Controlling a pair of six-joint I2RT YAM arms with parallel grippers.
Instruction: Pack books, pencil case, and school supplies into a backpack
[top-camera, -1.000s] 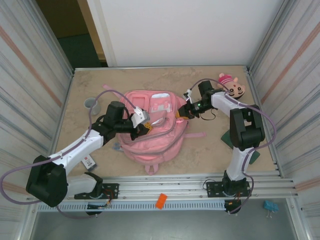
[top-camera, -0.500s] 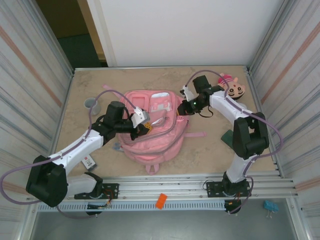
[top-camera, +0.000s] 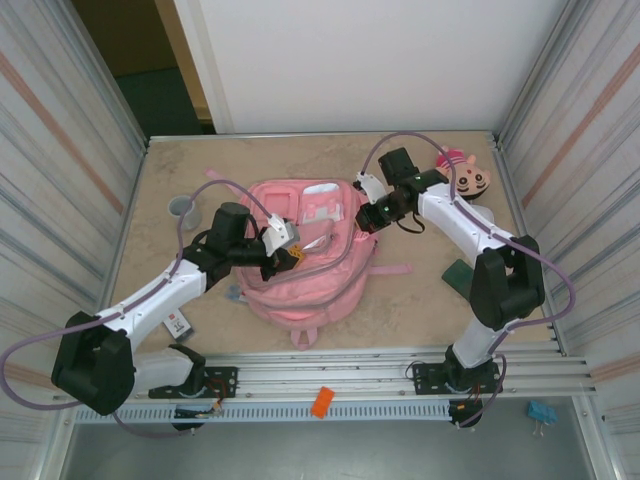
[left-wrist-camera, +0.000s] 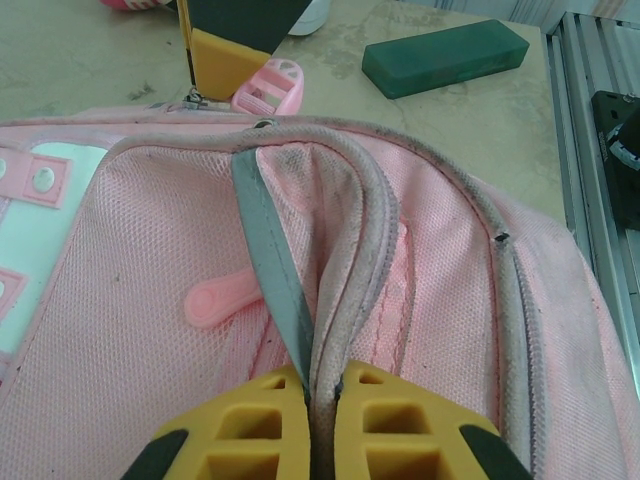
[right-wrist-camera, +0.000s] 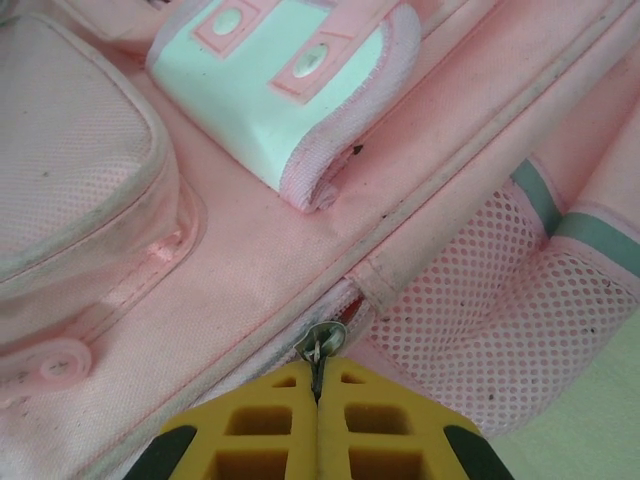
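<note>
Left end effector (top-camera: 290, 255) and right end effector (top-camera: 366, 214) grip the backpack (top-camera: 300, 285).

Pink backpack (top-camera: 300, 290) lies flat, front pockets up, main zip seemingly part-open.

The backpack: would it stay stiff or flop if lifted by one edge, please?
Probably floppy: the backpack fabric creases where the left hand pinches its opening edge. Thin mesh cloth suggests it is light, so one edge would likely rise alone.
</note>
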